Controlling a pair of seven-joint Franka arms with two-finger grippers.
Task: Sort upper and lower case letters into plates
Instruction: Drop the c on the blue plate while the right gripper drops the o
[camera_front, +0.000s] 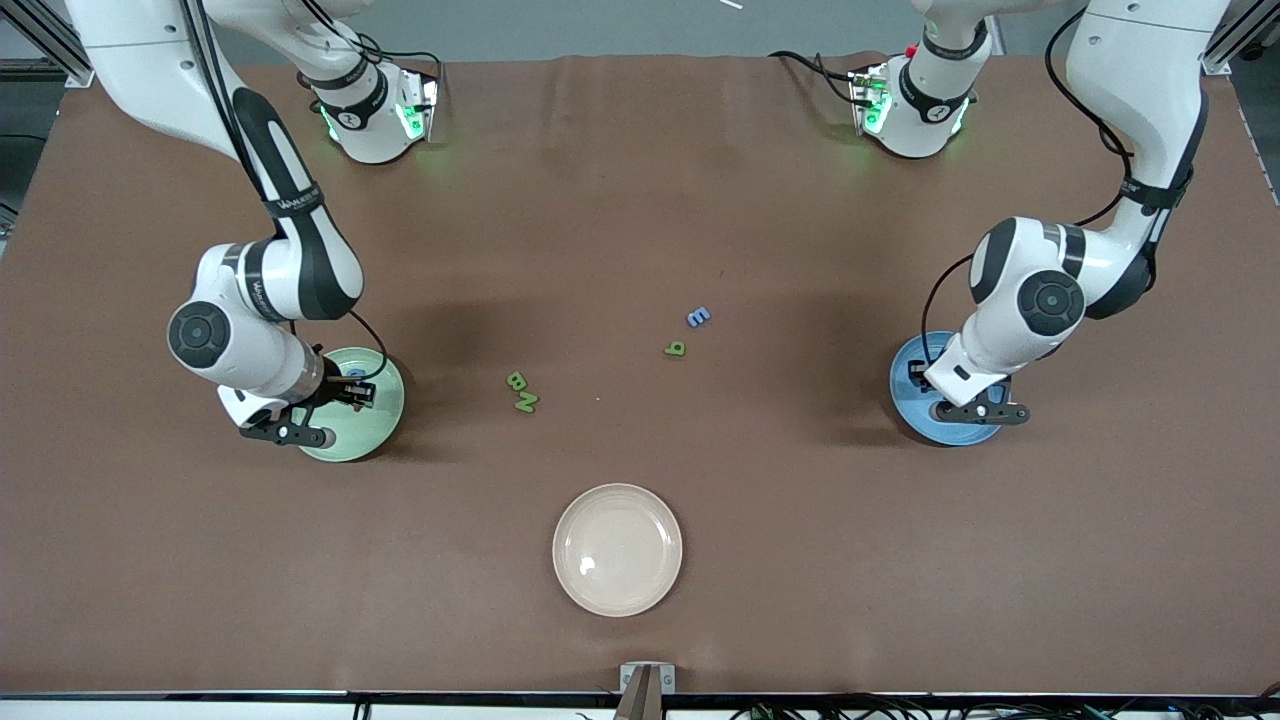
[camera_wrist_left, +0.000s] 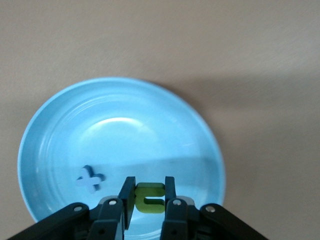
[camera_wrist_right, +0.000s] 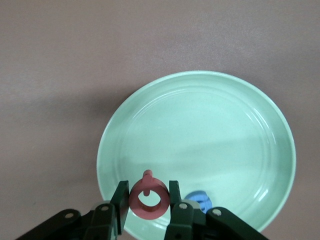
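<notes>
Jaws of the left gripper (camera_wrist_left: 146, 196) are pinching a green letter (camera_wrist_left: 149, 197) over the blue plate (camera_wrist_left: 60, 125); the right gripper (camera_wrist_right: 147, 200) is clamping a red letter (camera_wrist_right: 148, 197) over the mint plate (camera_wrist_right: 225, 115).

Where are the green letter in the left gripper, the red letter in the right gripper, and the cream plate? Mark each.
green letter (camera_wrist_left: 150, 197), left wrist view, on its upper bar.
red letter (camera_wrist_right: 148, 208), right wrist view, on its ring's lower rim.
cream plate (camera_front: 617, 596), front view, on its bare floor near the rim.
</notes>
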